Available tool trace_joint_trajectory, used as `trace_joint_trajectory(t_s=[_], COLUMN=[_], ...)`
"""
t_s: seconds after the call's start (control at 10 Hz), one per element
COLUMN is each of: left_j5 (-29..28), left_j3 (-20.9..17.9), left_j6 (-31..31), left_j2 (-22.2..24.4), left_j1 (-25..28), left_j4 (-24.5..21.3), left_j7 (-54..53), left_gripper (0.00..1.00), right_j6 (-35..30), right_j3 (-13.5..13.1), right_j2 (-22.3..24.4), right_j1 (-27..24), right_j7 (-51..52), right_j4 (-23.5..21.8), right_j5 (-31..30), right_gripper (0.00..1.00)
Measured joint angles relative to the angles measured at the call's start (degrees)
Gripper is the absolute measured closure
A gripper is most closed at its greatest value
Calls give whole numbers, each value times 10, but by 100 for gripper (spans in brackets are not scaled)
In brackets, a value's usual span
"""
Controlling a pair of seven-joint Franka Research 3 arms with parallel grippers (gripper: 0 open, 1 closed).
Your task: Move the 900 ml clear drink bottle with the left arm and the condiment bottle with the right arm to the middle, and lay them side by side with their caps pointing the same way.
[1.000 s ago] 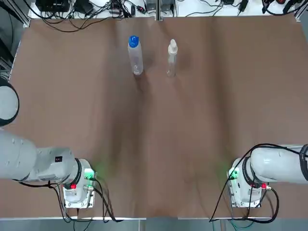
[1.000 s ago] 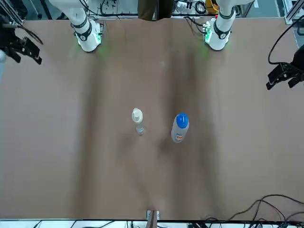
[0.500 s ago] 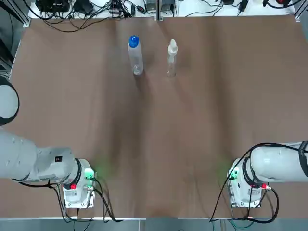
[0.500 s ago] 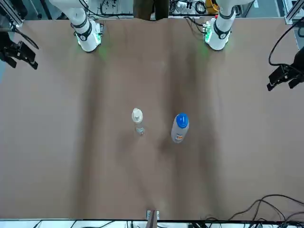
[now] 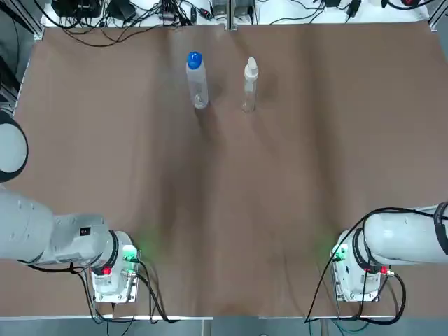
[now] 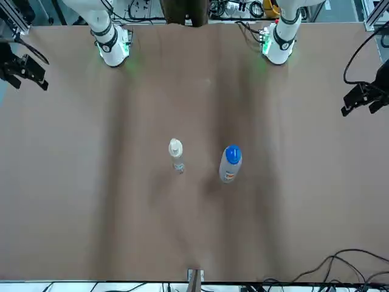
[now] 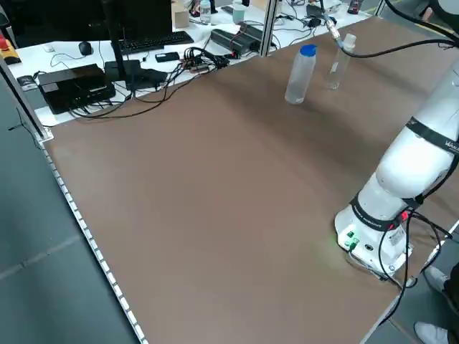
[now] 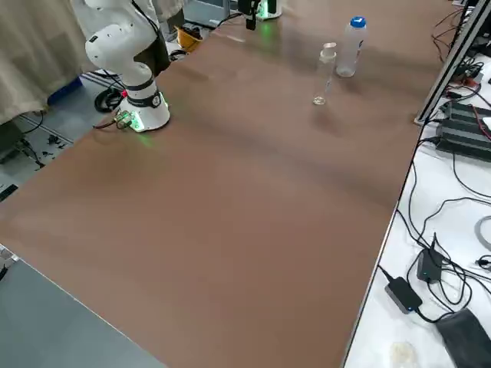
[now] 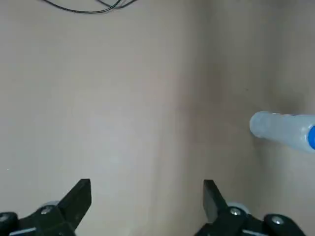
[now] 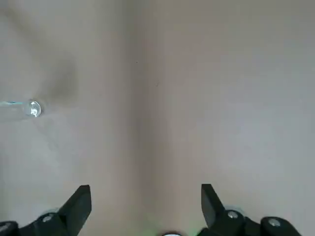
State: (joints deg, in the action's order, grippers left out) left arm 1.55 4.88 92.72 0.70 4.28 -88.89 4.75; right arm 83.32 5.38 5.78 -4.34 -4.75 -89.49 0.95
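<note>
left gripper (image 9: pixel 146 186): fingers spread wide, nothing between them, held above the bare brown worktop (image 5: pixel 224 210) out at the robot's left edge; position practically unchanged over the last second. right gripper (image 10: pixel 145 189): likewise wide and empty, out at the right edge; it shifted slightly a second ago and has since settled. the tall clear plastic drink bottle with a blue cap (image 5: pixel 197 82) and the slimmer clear condiment bottle with a pale nozzle cap (image 5: pixel 249 87) stand upright toward the far side of the worktop, near each other but apart, drink bottle on the robot's left; neither has moved. judgement: no approach is under way and the task is at its start; each arm has yet to reach, grip, carry its bottle to the middle and lay it down, caps aligned.
</note>
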Motion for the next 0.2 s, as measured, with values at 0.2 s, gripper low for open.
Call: trace_joint_trajectory(t_s=[0.2], left_j5=[0], left_j3=[0], left_j6=[0], left_j2=[0], left_j1=[0], left_j4=[0], left_j7=[0], left_gripper=[0], right_j6=[0], right_j3=[4], right_j2=[-2], right_j1=[3], right_j7=[0], right_j4=[0], right_j5=[0], right_gripper=[1])
